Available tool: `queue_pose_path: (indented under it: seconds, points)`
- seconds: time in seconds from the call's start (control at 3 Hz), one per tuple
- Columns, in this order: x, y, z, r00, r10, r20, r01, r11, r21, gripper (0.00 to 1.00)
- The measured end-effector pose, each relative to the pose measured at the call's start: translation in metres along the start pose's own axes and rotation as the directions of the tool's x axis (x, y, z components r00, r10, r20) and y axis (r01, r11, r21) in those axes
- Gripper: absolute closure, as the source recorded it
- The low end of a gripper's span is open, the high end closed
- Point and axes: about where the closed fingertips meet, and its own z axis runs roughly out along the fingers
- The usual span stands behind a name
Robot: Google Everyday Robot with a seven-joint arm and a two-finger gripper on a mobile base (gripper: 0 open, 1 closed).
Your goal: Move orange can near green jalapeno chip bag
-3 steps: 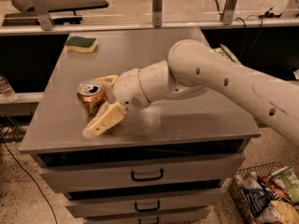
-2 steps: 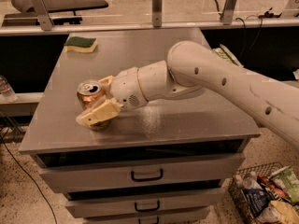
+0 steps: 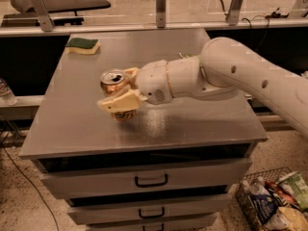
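- A steel-topped cabinet (image 3: pixel 72 124) stands on a speckled floor; below its top are drawers (image 3: pixel 144 182) with dark handles; behind it runs a pale rail with upright metal posts (image 3: pixel 161 6)
- The white arm (image 3: pixel 250 76) comes in from the right edge, slopes down over the right half of the top and ends in a thick rounded wrist (image 3: pixel 161 83) near the middle; the forearm lies nearly level and points left
- The gripper (image 3: pixel 114 88) is left of centre on the top, its cream fingers (image 3: pixel 120 101) pinching the orange can (image 3: pixel 113 80); the near finger lies across the can's front side and the far one presses its back, beside the rim
- The can is upright between the fingers; its silver top with the pull-tab faces up and its lower body shows below the near finger; whether its base rests on the steel or hangs just above it cannot be told
- A yellow sponge with a green top (image 3: pixel 83 45) lies at the far left corner of the top, well apart from the can
- The arm covers much of the right rear of the top, and what lies behind it there cannot be made out
- On the floor at the lower right stands a wire basket (image 3: pixel 243 198) filled with mixed snack packets (image 3: pixel 284 201), just beside the cabinet's corner
- A thin dark cable (image 3: pixel 24 177) trails over the floor at the lower left
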Motion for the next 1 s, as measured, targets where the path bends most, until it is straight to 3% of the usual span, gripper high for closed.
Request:
queue_pose_path:
  seconds: [0.33, 0.67, 1.0]
  points:
    - [0.000, 0.000, -0.003, 1.000, 0.000, 0.000, 0.000, 1.0000, 0.006, 1.00]
    - [-0.001, 0.000, -0.003, 1.000, -0.001, 0.000, 0.001, 1.0000, 0.005, 1.00]
    - [-0.008, -0.017, -0.052, 0.999, -0.047, 0.024, 0.043, 0.9905, 0.131, 1.00]
